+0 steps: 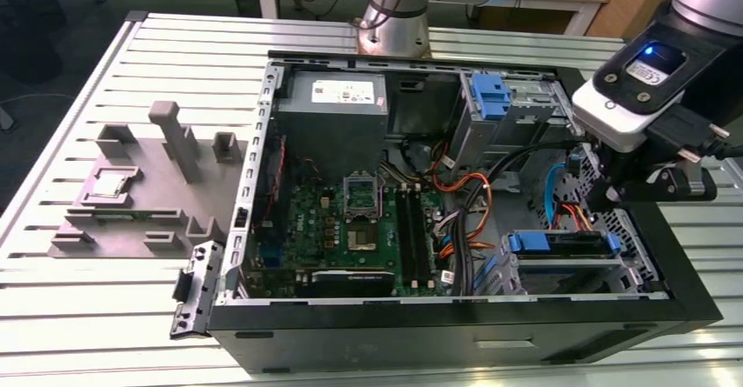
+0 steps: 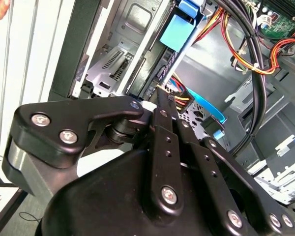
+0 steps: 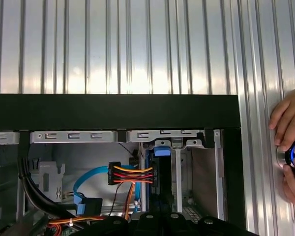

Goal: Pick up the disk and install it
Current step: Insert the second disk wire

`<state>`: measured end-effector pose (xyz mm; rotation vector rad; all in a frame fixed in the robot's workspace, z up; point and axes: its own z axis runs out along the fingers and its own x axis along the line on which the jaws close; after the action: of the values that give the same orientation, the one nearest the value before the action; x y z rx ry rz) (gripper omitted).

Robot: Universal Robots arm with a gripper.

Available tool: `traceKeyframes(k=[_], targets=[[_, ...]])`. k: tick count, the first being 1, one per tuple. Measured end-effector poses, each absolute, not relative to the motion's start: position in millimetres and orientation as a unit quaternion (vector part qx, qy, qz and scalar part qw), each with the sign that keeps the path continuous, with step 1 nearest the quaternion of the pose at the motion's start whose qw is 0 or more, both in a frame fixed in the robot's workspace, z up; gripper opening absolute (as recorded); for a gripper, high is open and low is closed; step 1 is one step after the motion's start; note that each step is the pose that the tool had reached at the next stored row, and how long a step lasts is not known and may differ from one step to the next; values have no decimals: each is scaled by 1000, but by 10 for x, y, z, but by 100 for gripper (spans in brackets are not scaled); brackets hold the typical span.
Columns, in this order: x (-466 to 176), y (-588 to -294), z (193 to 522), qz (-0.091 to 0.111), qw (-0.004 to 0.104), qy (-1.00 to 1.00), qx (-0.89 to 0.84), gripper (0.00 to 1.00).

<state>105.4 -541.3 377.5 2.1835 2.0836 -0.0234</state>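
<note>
The slotted aluminium table (image 1: 93, 65) holds the open computer case (image 1: 465, 335), motherboard showing. The robot arm (image 1: 650, 65) leans in over the drive cage at the exterior view's right. The disk (image 1: 563, 244) sits in that cage on its blue rails, near the case's front wall. The gripper (image 1: 608, 201) hangs just above it, and there's no telling whether it's clenched or released. In the first wrist view, a person's hand (image 3: 289, 142) rests on a blue-lit button.
</note>
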Motion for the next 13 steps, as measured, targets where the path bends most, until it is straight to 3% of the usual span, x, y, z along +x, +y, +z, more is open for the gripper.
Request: traceKeyframes(k=[13], targets=[[1054, -5294, 3795, -13, 67, 689, 722, 10]])
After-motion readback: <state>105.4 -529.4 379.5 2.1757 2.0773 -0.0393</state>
